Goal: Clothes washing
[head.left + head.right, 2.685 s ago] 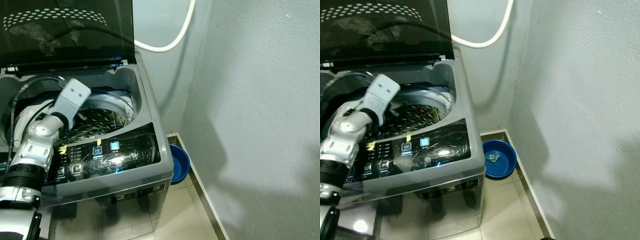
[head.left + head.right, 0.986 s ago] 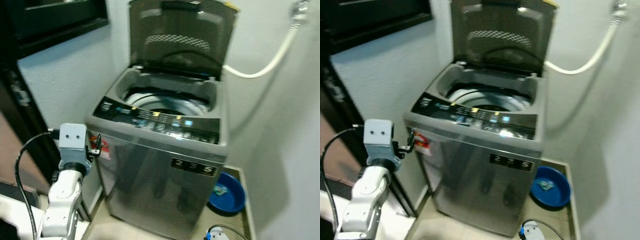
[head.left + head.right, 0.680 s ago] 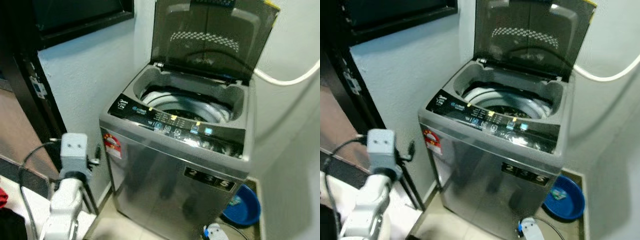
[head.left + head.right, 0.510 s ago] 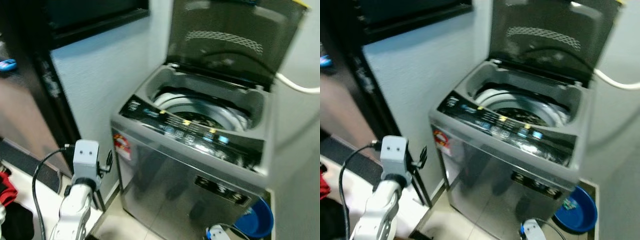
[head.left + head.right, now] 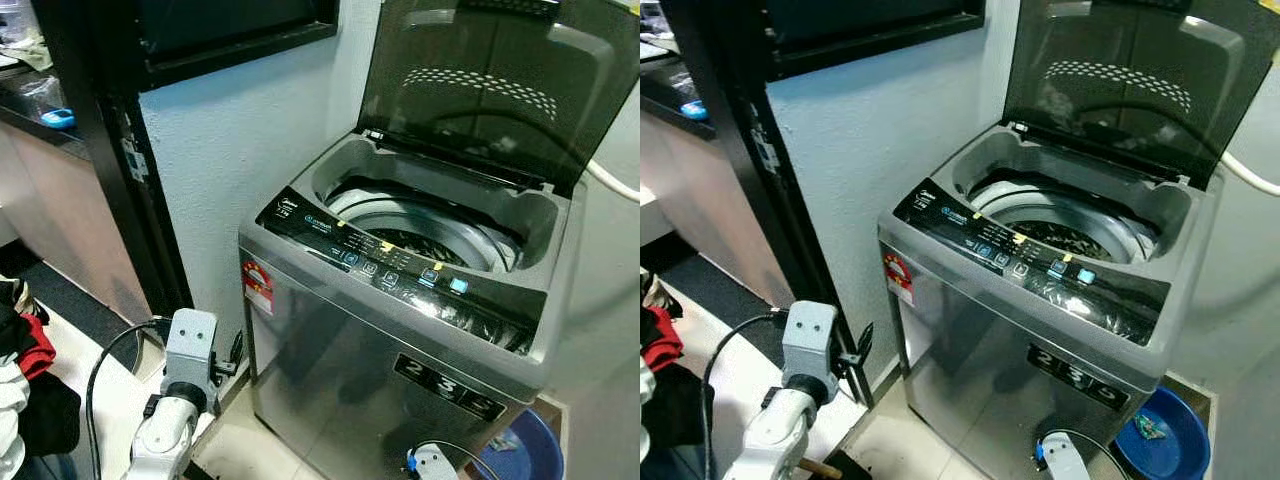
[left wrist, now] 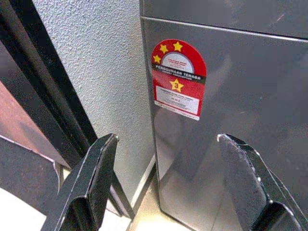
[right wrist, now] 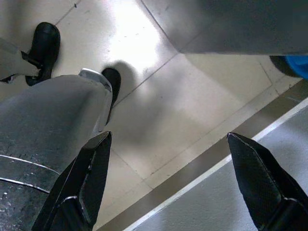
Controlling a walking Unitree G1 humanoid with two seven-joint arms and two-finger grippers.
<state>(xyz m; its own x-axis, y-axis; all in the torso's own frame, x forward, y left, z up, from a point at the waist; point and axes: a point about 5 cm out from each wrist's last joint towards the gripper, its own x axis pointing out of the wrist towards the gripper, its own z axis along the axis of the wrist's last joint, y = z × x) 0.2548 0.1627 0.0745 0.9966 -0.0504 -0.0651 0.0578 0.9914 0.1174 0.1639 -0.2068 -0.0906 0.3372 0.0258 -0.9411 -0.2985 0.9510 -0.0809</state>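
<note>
A grey top-loading washing machine [image 5: 400,340] stands against the wall. Its dark lid [image 5: 500,90] is raised and the drum [image 5: 420,225] is exposed. A heap of red, black and white clothes [image 5: 25,370] lies at the far left edge. My left gripper [image 6: 166,138] is open and empty, held low beside the machine and facing its red star sticker [image 6: 179,79]. In the left eye view the left gripper [image 5: 232,352] sits just left of the machine's lower corner. My right gripper [image 7: 168,137] hangs open over the tiled floor, holding nothing.
A black door frame [image 5: 110,150] runs down the wall left of the machine. A blue basin [image 5: 1165,430] sits on the floor at the machine's right front. A white hose [image 5: 615,180] crosses the back wall.
The camera has backed off and swung left, so the whole machine and the clothes heap now show. My left arm, earlier over the drum, now hangs low beside the machine.
</note>
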